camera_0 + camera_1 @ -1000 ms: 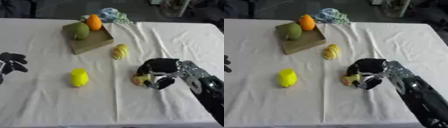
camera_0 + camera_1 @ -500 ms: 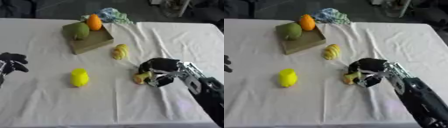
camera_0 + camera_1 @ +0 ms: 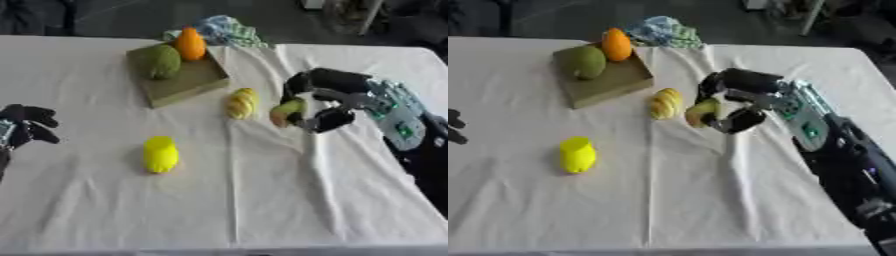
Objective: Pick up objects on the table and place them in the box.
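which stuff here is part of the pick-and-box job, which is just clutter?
Job:
- box, holding a green fruit and an orange fruit
- yellow-green fruit in the right hand
- pale yellow croissant
- bright yellow object

Lying about:
- crumpled cloth behind the box
- left hand, idle at the left edge

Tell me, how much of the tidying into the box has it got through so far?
Roughly halfway, it seems. A green fruit and an orange fruit already sit in the box. The right robot hand is curled round a yellow-green piece of fruit. Left on the tablecloth are a pale yellow croissant and a bright yellow object. The left robot hand idles at the left edge.
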Tool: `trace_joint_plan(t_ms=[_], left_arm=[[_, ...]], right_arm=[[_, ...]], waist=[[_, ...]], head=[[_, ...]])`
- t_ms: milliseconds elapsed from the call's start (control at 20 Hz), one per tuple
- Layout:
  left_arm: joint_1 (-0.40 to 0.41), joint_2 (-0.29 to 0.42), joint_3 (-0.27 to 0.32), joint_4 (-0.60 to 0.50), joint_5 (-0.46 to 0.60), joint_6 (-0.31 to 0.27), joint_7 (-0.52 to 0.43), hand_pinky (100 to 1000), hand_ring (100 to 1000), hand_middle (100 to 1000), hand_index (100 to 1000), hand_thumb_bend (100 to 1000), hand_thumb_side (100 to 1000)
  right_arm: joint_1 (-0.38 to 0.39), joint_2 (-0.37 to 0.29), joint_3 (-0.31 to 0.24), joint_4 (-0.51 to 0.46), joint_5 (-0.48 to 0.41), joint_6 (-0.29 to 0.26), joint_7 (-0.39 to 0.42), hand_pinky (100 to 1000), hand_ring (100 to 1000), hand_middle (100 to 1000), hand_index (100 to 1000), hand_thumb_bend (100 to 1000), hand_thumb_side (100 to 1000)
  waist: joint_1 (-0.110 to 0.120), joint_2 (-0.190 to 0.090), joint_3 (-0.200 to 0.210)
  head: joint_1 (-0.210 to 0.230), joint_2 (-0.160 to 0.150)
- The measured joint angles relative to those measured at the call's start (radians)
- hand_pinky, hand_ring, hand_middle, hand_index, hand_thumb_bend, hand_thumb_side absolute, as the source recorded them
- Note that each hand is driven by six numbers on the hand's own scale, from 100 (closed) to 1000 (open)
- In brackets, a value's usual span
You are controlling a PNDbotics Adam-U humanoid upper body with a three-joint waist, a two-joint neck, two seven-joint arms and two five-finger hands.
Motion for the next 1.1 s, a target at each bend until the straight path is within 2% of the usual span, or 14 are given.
trace_joint_plan(t_ms=[100, 200, 300, 400, 700, 750, 900, 1100], left_arm=[[-0.002, 0.000, -0.004, 0.000, 0.001, 0.000, -0.002, 633, 522, 569, 713, 100, 948], [-0.006, 0.000, -0.009, 0.000, 0.003, 0.000, -0.007, 633, 522, 570, 713, 100, 947], [-0.014, 0.000, -0.015, 0.000, 0.004, 0.000, -0.013, 633, 522, 569, 713, 100, 947], [-0.024, 0.000, -0.022, 0.000, 0.006, 0.000, -0.020, 633, 522, 569, 713, 100, 948], [-0.069, 0.000, -0.051, -0.001, 0.018, 0.001, -0.049, 632, 522, 569, 713, 100, 945], [-0.076, 0.000, -0.056, -0.001, 0.022, 0.001, -0.054, 633, 522, 569, 713, 100, 942], [-0.098, 0.000, -0.069, -0.001, 0.028, 0.002, -0.068, 633, 522, 569, 713, 100, 942], [-0.110, -0.003, -0.077, -0.002, 0.034, 0.004, -0.080, 632, 522, 568, 712, 100, 946]], right_arm=[[-0.053, 0.026, -0.027, 0.051, -0.025, 0.039, 0.038, 663, 582, 506, 449, 100, 163], [-0.101, 0.067, -0.066, 0.113, -0.014, 0.070, 0.056, 676, 596, 527, 471, 100, 159], [-0.142, 0.114, -0.113, 0.179, 0.045, 0.097, 0.049, 695, 617, 554, 494, 100, 153], [-0.177, 0.159, -0.161, 0.236, 0.148, 0.126, 0.019, 708, 637, 580, 527, 100, 151], [-0.240, 0.268, -0.287, 0.348, 0.469, 0.207, -0.163, 711, 661, 630, 612, 100, 139], [-0.247, 0.283, -0.303, 0.361, 0.511, 0.221, -0.198, 706, 663, 645, 658, 100, 138], [-0.252, 0.317, -0.351, 0.397, 0.613, 0.273, -0.300, 695, 660, 656, 718, 100, 141], [-0.250, 0.363, -0.395, 0.442, 0.702, 0.362, -0.421, 707, 693, 716, 851, 100, 154]], waist=[[0.000, 0.000, 0.012], [0.000, 0.000, 0.028], [0.000, 0.000, 0.049], [0.000, 0.000, 0.074], [-0.009, 0.001, 0.157], [-0.010, 0.001, 0.168], [-0.010, 0.005, 0.197], [-0.010, 0.009, 0.217]], head=[[-0.013, 0.000], [-0.027, 0.000], [-0.045, 0.000], [-0.064, 0.000], [-0.142, 0.000], [-0.154, 0.000], [-0.192, 0.000], [-0.233, 0.000]])
